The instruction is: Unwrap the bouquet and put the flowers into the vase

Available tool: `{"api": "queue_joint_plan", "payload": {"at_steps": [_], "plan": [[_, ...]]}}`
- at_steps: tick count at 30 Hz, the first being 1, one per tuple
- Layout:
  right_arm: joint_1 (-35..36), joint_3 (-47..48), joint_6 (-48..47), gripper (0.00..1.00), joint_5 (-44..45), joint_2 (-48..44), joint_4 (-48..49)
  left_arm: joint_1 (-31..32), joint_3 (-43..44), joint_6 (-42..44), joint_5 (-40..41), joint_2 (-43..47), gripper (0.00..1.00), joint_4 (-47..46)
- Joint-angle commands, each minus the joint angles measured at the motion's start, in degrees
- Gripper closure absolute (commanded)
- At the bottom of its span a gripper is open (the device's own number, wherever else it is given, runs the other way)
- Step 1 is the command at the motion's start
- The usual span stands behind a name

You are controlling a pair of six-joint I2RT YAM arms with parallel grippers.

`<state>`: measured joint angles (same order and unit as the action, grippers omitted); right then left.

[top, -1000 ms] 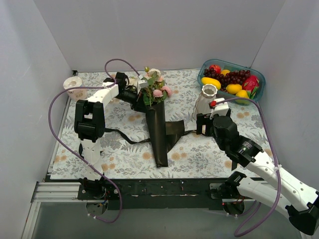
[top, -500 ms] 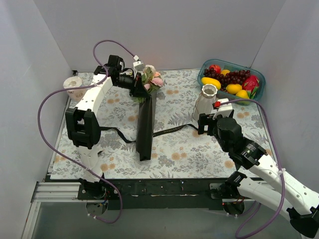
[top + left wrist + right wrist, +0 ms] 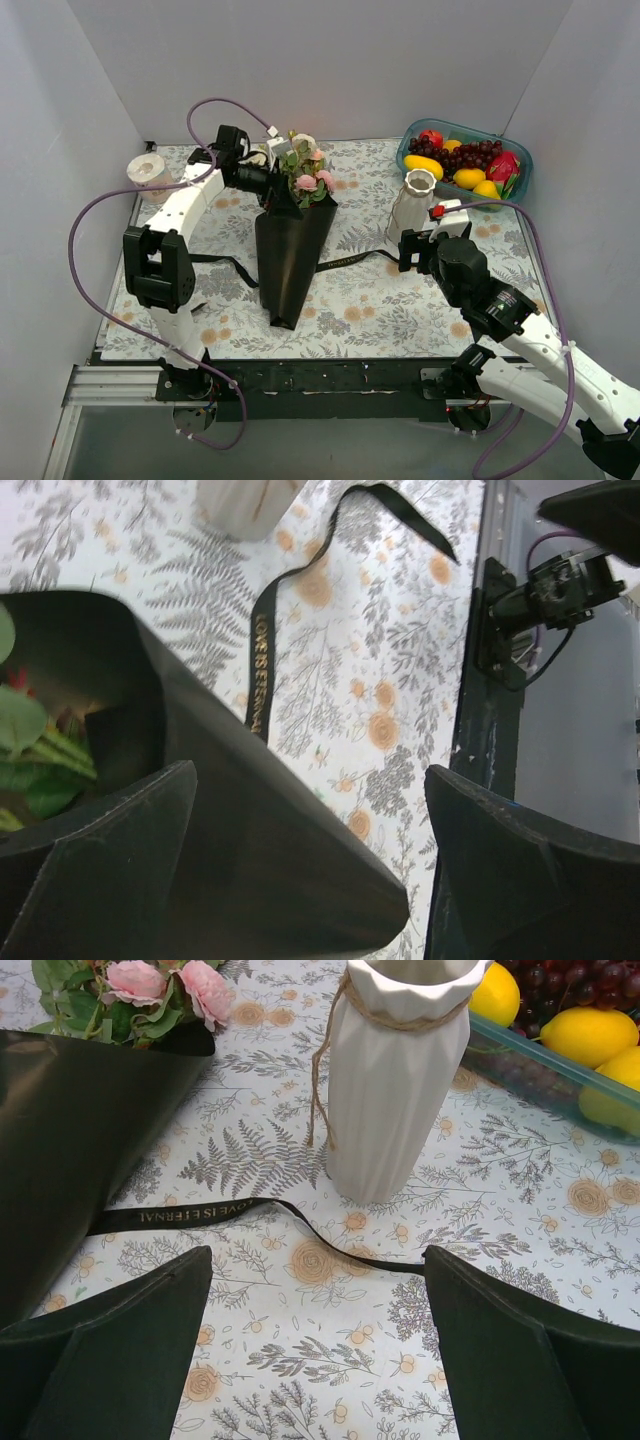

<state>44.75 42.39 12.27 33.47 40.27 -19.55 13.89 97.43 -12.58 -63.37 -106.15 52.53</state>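
The bouquet (image 3: pixel 290 240) is a glossy black paper cone with its tip toward the near edge. The flowers (image 3: pixel 308 176), pink and cream roses with green leaves, stick out of its far mouth. My left gripper (image 3: pixel 272 192) is at that mouth, open, its jaws wide apart astride the black wrapping (image 3: pixel 250 810), which rests against one finger. Its gold-lettered ribbon (image 3: pixel 345 260) trails loose across the table. The white ribbed vase (image 3: pixel 412 205) stands upright at the right. My right gripper (image 3: pixel 415 250) hovers open just in front of the vase (image 3: pixel 395 1080), above the ribbon (image 3: pixel 200 1212), holding nothing.
A teal tray (image 3: pixel 512 190) of colourful fruit sits at the back right behind the vase. A small pale roll (image 3: pixel 148 172) stands at the back left. The floral cloth (image 3: pixel 380 300) ends at a black rail along the near edge.
The left arm rose, and the bouquet's tip shifted a little left; the flattened wrapping now forms a fuller cone. The left jaws have opened. The right arm barely moved.
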Motion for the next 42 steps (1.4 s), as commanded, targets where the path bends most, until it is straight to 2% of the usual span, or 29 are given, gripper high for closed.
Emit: {"api": "queue_joint_plan", "payload": {"at_steps": [1, 3, 4, 8, 13, 16, 17, 19, 21, 22, 24, 25, 27, 28, 31, 37, 42], "plan": [[0.34, -0.12, 0.47, 0.06, 0.36, -0.81, 1.27, -5.18, -4.17, 1.32, 3.52, 1.75, 0.02, -4.27], [0.25, -0.12, 0.47, 0.06, 0.19, -0.63, 1.36, -8.07, -3.83, 2.99, 3.17, -0.19, 0.02, -4.38], [0.25, -0.03, 0.3, 0.06, 0.01, -0.55, 1.44, -9.05, -1.47, 6.57, 2.21, -1.85, 0.02, -2.89], [0.34, 0.24, 0.21, 0.06, -0.69, -0.37, 1.45, -12.3, 7.15, 16.59, -4.99, -11.25, 0.02, 10.37], [0.34, 0.24, 0.3, 0.06, -0.95, -0.19, 1.27, -13.1, 3.74, 18.99, -5.62, -11.36, 0.02, 8.82], [0.34, 0.06, 0.3, 0.06, -0.52, -0.28, 1.44, -13.1, 3.29, 23.64, -3.87, -13.29, 0.02, 12.05], [0.34, -0.03, 0.21, 0.06, -0.43, -0.11, 1.62, -13.1, 4.6, 25.48, -3.69, -13.99, 0.03, 16.76], [0.34, -0.12, 0.03, 0.06, -0.34, 0.07, 1.97, -13.1, 4.79, 28.92, -3.77, -14.96, 0.07, 19.44], [0.33, -0.12, 0.12, 0.06, -0.25, 0.6, 2.32, -13.1, 2.87, 28.67, -3.25, -14.09, 0.12, 18.05], [0.34, -0.12, 0.03, 0.06, -0.43, 0.86, 2.5, -13.1, 2.16, 27.44, -2.72, -12.87, 0.23, 16.91], [0.34, 0.06, 0.12, 0.06, -0.51, 1.47, 2.85, -13.01, 1.8, 26.91, -2.54, -12.07, 0.33, 15.23], [0.34, 0.15, 0.12, 0.06, -0.43, 1.65, 2.94, -13.01, 2.24, 27.34, -2.8, -11.98, 0.44, 15.58], [0.34, 0.5, 0.21, 0.06, -0.25, 1.92, 2.94, -12.92, 3.9, 28.31, -2.9, -12.33, 0.57, 18.03], [0.34, 0.67, 0.21, 0.06, -0.16, 2.0, 3.03, -12.84, 5.48, 28.66, -2.72, -12.5, 0.76, 19.61], [0.34, 0.85, 0.3, 0.06, 0.01, 1.92, 3.2, -12.49, 6.98, 28.66, -2.89, -12.16, 0.98, 21.03], [0.34, 0.76, 0.65, 0.07, -0.07, 0.51, 2.76, -10.03, 5.4, 20.33, -5.7, -5.04, 1.0, 14.89], [0.33, 0.59, 0.91, 0.07, 0.54, -1.68, 1.62, -2.65, 9.09, 13.65, -7.03, 0.75, 1.0, 13.92]]}}
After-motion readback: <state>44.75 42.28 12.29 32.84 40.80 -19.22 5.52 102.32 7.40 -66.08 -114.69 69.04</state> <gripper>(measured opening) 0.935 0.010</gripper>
